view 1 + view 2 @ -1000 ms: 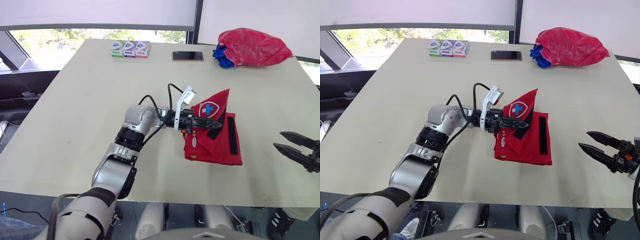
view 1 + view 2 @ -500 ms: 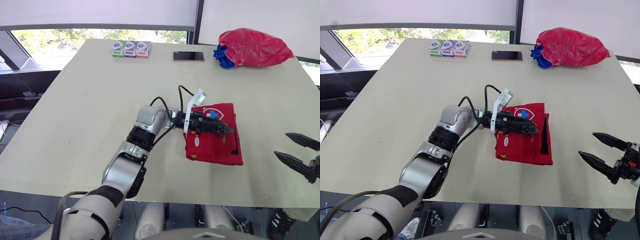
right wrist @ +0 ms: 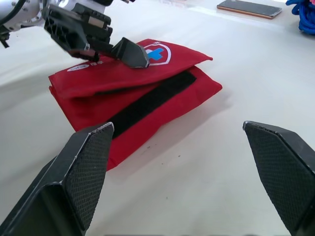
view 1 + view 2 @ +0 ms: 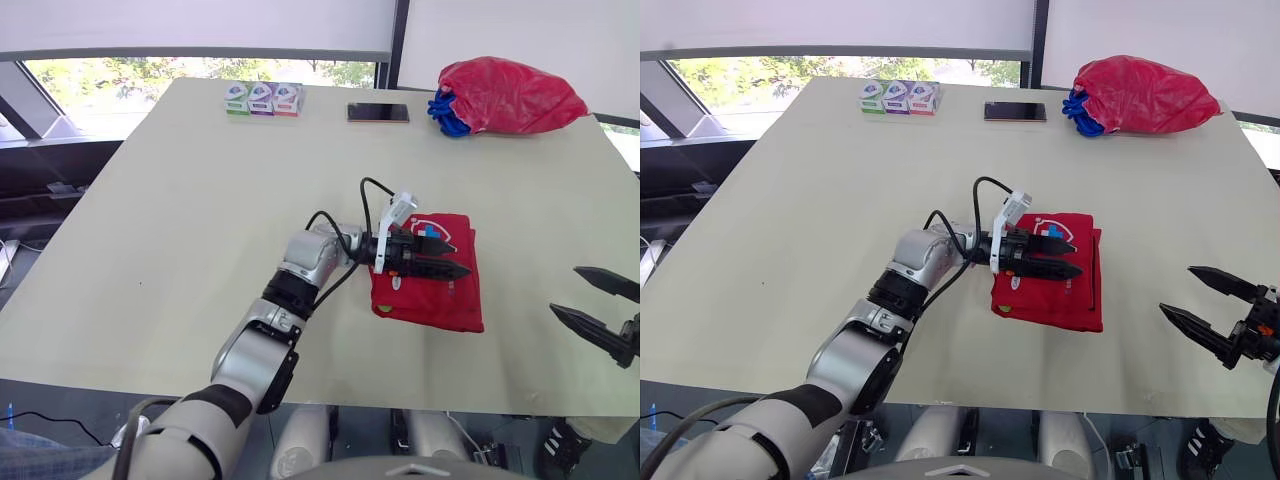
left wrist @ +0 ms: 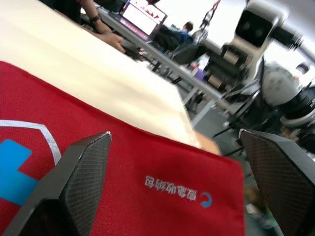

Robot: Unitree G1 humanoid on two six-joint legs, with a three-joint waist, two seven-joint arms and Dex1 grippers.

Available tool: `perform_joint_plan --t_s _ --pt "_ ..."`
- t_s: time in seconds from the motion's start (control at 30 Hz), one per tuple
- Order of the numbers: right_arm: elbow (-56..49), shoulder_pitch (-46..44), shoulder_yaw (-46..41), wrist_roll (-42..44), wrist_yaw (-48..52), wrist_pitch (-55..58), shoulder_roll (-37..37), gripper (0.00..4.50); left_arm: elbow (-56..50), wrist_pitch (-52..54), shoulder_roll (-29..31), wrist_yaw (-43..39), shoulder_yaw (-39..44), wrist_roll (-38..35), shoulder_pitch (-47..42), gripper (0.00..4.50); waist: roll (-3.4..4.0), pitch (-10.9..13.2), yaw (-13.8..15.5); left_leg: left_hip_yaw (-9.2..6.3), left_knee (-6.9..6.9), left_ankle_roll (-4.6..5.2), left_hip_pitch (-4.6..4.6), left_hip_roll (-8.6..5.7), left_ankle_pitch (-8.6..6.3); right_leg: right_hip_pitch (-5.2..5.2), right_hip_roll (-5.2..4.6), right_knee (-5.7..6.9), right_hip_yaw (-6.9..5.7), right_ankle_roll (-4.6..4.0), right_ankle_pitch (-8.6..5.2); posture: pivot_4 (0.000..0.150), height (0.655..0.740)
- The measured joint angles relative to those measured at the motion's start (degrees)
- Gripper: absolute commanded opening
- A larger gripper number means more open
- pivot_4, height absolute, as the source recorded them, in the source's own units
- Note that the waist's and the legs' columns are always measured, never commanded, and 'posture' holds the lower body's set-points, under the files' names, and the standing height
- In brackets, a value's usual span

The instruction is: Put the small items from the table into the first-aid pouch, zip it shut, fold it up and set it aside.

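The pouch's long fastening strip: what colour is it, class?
A black strip against the red pouch; clearest in the right wrist view.

Silver arm, black cable, black left pincer.

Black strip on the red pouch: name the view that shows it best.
The right wrist view: the black strip runs broad below the folded flap of the pouch. The eye views give it as a thin dark line at the pouch's edge. The left wrist view faces the printed red flap.
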Motion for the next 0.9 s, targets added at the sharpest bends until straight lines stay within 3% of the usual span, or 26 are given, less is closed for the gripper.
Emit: perform_joint_plan --t_s 0.03,0.07,0.2,0.33,0.43,0.9 --pt "0.0 0.0 0.1 -0.2 0.1 -0.1 0.0 4.50 0.0 -1.1 -0.4 0.4 -0.3 0.8 0.3 3.28 0.00 0.0 0.0 0.00 0.00 0.00 -0.01 -0.01 0.00 0.00 0.00 -0.01 0.00 0.00 0.00 0.150 0.7400" --pt "0.1 0.0 0.1 -0.4 0.2 -0.2 0.0 4.50 0.1 -2.0 -0.7 0.7 -0.6 1.4 0.6 3.28 0.00 0.0 0.0 0.00 0.00 0.00 -0.01 -0.01 0.00 0.00 0.00 -0.01 0.00 0.00 0.00 0.150 0.7400" --pt "0.5 0.2 0.2 -0.9 0.2 -0.3 0.0 4.50 0.6 -11.0 -1.7 2.2 -3.9 7.2 1.7 1.27 0.01 0.0 0.0 0.01 0.00 0.00 0.00 -0.01 0.00 0.00 0.00 -0.01 0.01 0.00 0.00 0.150 0.7400" --pt "0.6 0.3 0.2 -1.1 0.2 -0.9 0.0 4.50 0.6 -18.2 -1.8 2.5 -6.7 11.5 2.6 0.05 0.10 -0.1 0.0 0.01 0.00 0.00 0.01 -0.01 0.00 0.01 -0.01 -0.01 0.02 0.00 0.00 0.150 0.7400" --pt "0.9 0.6 0.3 -1.4 0.2 -1.4 0.2 4.50 0.8 -25.4 -1.5 2.5 -9.6 15.9 3.2 0.05 0.16 -0.1 0.0 0.01 0.00 0.01 0.02 -0.01 -0.01 0.03 -0.01 -0.02 0.01 0.00 0.00 0.150 0.7400" --pt "0.9 1.2 1.4 -1.9 0.7 -2.7 0.5 4.50 6.4 -37.9 -0.8 -3.7 -17.8 25.5 1.4 0.05 0.36 -0.3 0.0 0.04 -0.01 0.10 0.23 0.00 -0.06 0.23 0.03 -0.05 0.02 0.02 -0.03 0.150 0.7400"
